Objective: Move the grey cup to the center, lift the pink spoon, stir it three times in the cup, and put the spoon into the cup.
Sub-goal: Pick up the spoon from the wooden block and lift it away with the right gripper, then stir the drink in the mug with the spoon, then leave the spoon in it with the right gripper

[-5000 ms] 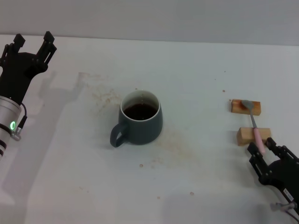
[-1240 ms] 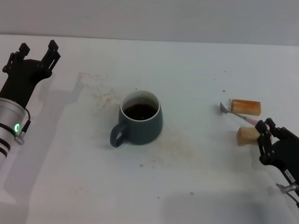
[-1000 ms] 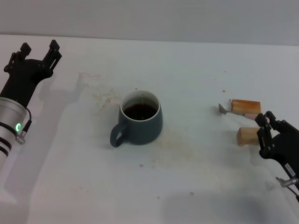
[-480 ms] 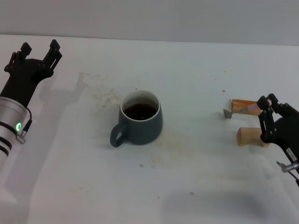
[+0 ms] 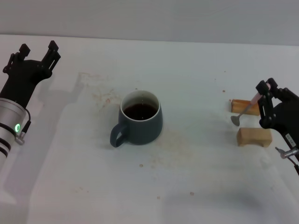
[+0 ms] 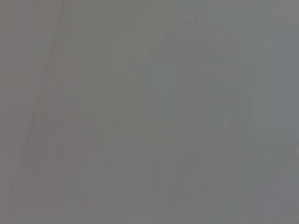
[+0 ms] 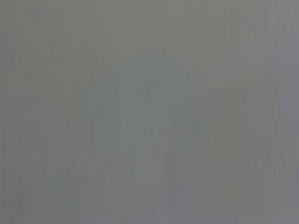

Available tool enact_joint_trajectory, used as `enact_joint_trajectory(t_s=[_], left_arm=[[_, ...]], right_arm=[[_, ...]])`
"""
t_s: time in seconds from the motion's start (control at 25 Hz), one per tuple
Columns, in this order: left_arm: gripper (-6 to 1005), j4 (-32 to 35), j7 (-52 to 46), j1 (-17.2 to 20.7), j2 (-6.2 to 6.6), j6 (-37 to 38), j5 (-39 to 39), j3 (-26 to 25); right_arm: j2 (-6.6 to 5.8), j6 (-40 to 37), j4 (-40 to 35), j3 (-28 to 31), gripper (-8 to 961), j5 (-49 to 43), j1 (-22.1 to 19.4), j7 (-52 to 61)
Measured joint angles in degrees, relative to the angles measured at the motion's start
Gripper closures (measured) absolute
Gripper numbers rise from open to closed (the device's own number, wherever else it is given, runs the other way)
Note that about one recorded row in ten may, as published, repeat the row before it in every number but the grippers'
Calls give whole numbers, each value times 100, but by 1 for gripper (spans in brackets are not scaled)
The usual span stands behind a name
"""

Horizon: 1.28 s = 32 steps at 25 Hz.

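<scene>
I pinch the pink spoon [image 5: 248, 108] by its handle in my right gripper [image 5: 265, 91] at the right edge of the frame, bowl hanging down above the wooden blocks [image 5: 252, 136]. The grey cup [image 5: 138, 118] sits mid-frame, so lifting is the step in hand; next I must carry the spoon leftward over the cup's mouth. My left gripper [image 5: 35, 51] waits spread at upper left.

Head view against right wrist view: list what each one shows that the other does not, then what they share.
Only the head view shows the scene: the grey cup holding dark liquid mid-table, the right gripper shut on the pink spoon lifted above two wooden blocks, and the left gripper open at the far left. Only the right wrist view: nothing but a featureless grey field. Shared: no object appears in both.
</scene>
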Motion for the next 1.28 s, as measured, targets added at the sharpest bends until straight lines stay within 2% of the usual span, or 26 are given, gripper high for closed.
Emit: enact_joint_trajectory(t_s=[0.48,0.72,0.88,1.04,1.2,1.28], left_arm=[[172,0,0,16,-7,-49,-2,-4],[172,0,-8,6,-9,-75,-2,12],[172,0,-55,18,-9,-80,-1,14],[172,0,-62,29,-10,-83,-1,21],[172,0,-62,36,-9,-83,-1,33],[172,0,-66,37,-9,-83,-1,38]], right_arm=[[0,-124,-51,194,858,0,58,0],[-6,-295,-83,195,859,0,212,0],[-16,-627,-176,255,859,-1,395,0],[-79,-811,-286,213,858,-32,698,216],[-82,-931,-987,188,858,-250,1114,1461],[-79,-978,-1126,185,858,-308,1176,1665]])
